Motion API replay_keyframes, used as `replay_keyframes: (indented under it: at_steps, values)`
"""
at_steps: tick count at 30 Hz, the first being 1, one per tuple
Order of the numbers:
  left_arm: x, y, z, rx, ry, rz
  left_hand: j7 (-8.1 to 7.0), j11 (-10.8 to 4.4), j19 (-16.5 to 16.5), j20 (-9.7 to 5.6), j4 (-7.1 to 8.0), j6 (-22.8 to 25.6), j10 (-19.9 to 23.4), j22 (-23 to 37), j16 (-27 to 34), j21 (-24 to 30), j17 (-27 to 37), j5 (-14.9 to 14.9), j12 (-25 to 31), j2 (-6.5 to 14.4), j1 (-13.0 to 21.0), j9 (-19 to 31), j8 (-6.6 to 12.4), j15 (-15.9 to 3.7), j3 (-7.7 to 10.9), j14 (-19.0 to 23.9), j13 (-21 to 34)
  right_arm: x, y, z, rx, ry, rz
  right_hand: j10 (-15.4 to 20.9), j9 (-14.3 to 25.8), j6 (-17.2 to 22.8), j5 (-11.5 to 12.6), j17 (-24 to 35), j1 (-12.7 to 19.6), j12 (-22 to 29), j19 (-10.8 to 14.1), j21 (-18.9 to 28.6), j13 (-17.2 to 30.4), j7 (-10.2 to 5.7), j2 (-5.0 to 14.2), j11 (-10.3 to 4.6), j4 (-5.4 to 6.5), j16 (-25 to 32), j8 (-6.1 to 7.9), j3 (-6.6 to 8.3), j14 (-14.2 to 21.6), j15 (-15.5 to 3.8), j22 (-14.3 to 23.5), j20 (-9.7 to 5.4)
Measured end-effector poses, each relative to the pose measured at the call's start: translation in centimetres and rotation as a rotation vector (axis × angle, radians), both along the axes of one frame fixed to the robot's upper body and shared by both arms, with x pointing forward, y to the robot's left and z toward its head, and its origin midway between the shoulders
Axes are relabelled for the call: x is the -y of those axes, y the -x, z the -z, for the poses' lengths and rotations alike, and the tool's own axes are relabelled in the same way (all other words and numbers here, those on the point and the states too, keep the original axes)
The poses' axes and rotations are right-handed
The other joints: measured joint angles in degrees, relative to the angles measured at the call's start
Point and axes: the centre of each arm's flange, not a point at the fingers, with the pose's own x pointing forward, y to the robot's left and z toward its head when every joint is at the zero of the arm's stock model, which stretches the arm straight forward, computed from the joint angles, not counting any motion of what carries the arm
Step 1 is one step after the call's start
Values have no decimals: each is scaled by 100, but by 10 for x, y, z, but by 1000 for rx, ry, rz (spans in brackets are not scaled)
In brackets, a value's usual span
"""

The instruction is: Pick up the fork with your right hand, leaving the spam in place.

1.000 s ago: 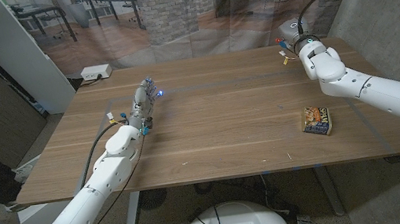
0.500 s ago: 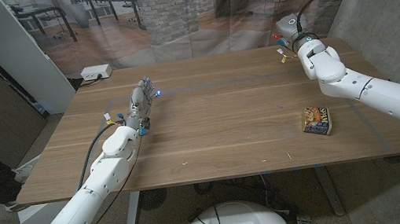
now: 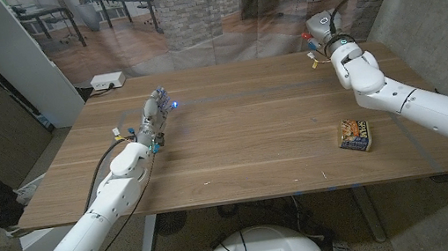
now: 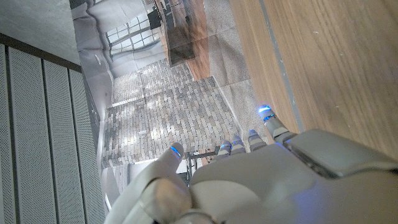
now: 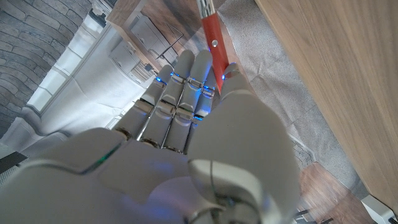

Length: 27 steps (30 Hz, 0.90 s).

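Table (image 3: 244, 140): mid-brown wood grain, streaky, w/ faint paler lines across.
Spam (image 3: 355, 134): blue edge, top printed yellow/tan speckle, dark rim.
Fork (image 5: 210, 31): red handle w/ small pale dot, silver-grey metal past it.
Right hand (image 5: 186, 118): white/light grey shell, blue lights at fingertips; right arm (image 3: 416, 101) white w/ black cable.
Left hand (image 4: 249, 180): white-grey, blue glowing tips; blue glow also seen in head view (image 3: 155, 109).
Box (image 3: 108, 80) beyond table: white.
Backdrop (image 3: 190, 15): printed grey brick + office scene.
Wall at right (image 3: 439, 13): plain grey concrete.
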Motion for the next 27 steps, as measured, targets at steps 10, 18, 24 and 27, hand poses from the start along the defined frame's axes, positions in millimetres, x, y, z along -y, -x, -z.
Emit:
replay_keyframes:
  at_steps: [10,18,24,27]
  values:
    - [-8,-4,-4,2,-15,23,0,0,0,0,0,0,0,0,0,-22,0,23,0,0,0,0,0,0,0,0,0,-6,2,-1,35,2,17,0,3,-9,40,0,0,0,0,22,-3,-10,0,0,23,-44,-1,-23,0,0,0,0]
    - [-17,-9,-6,-2,-30,36,0,0,0,0,0,0,0,0,0,-22,0,23,0,0,0,0,0,0,0,0,0,-6,4,-1,78,3,44,0,5,-9,40,0,0,-1,1,22,-29,-10,0,-1,23,-110,-14,-23,0,0,-10,0]
    - [-20,-11,-7,-3,-45,59,0,0,0,0,0,0,0,0,0,-22,0,23,0,0,0,0,0,0,0,0,0,-10,5,1,96,10,59,19,28,10,75,-1,0,-1,1,43,-55,-29,0,-21,22,-150,-23,-71,0,0,-15,0]
    - [-18,-10,-7,1,-54,80,0,0,0,0,0,0,0,0,0,-22,0,23,0,0,0,0,0,0,0,0,0,-14,4,3,92,13,53,19,29,10,87,-1,0,-1,1,43,-56,-29,0,-22,15,-150,-26,-78,0,0,-15,0]
